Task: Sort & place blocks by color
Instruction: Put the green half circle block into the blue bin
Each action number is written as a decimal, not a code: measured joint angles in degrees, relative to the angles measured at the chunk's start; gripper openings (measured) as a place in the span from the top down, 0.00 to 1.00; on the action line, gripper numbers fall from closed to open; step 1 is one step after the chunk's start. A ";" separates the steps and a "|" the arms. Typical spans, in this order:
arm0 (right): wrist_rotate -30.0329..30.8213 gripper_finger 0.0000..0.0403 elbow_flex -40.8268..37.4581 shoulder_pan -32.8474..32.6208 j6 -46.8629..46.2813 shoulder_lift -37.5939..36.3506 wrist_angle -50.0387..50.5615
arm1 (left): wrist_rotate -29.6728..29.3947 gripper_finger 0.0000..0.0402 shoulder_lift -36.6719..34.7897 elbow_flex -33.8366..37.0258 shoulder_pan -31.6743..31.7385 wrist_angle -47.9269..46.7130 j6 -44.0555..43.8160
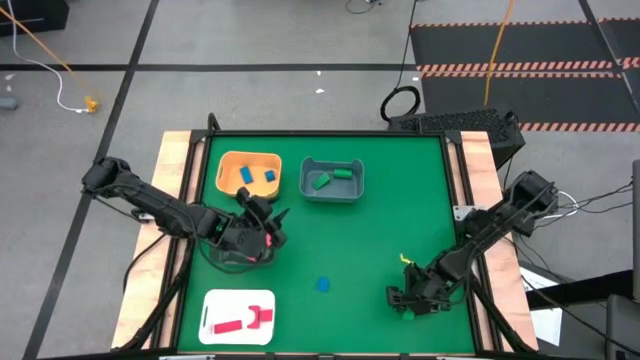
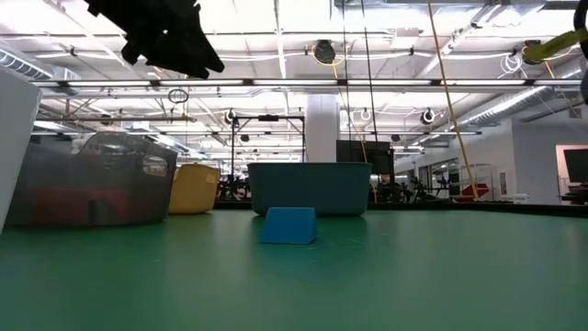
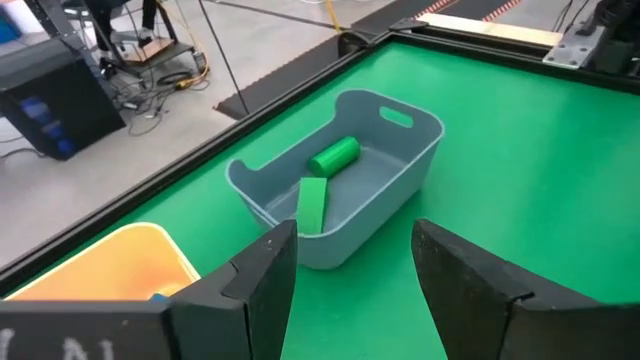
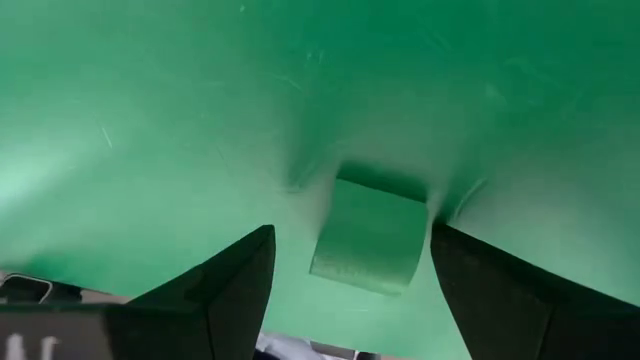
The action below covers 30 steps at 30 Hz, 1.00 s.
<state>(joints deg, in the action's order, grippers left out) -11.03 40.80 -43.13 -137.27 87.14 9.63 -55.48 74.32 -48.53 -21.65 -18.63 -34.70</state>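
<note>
Nearest the low camera sits a small blue plastic block (image 2: 288,225), alone mid-table on the green mat (image 1: 380,240) with open room all round. Left gripper (image 1: 262,232) hovers with fingers spread and empty, facing the grey plastic bin (image 3: 400,160). Right gripper (image 4: 345,275) straddles a green cube (image 4: 370,240), fingers released, near the table's front edge.

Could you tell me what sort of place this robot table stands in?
Probably a large industrial lab or workshop: bare concrete floor, hazard-striped floor mats, and, in the low view, ceiling trusses with strip lights.
</note>
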 joint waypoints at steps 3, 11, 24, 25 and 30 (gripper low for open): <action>-0.21 0.35 0.06 -0.04 1.26 0.67 0.06 | 0.00 0.50 0.00 0.00 0.02 -0.01 -0.09; -0.28 0.48 0.04 -0.10 6.24 0.72 0.49 | 0.09 0.50 0.00 0.00 0.00 -0.02 0.12; 0.70 0.71 -0.08 0.73 11.87 0.03 1.81 | 0.03 0.50 0.00 0.02 0.00 -1.39 0.33; 1.55 0.71 -0.09 1.11 13.02 -0.47 1.61 | 0.02 0.50 0.00 0.02 0.00 -1.38 0.33; 10.97 0.71 -0.29 4.41 24.57 -4.25 1.76 | 0.02 0.50 0.00 0.02 0.00 -1.31 0.37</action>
<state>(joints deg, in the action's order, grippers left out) -0.06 40.51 -38.72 -112.69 82.89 11.39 -55.46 74.32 -48.51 -21.65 -19.95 -34.33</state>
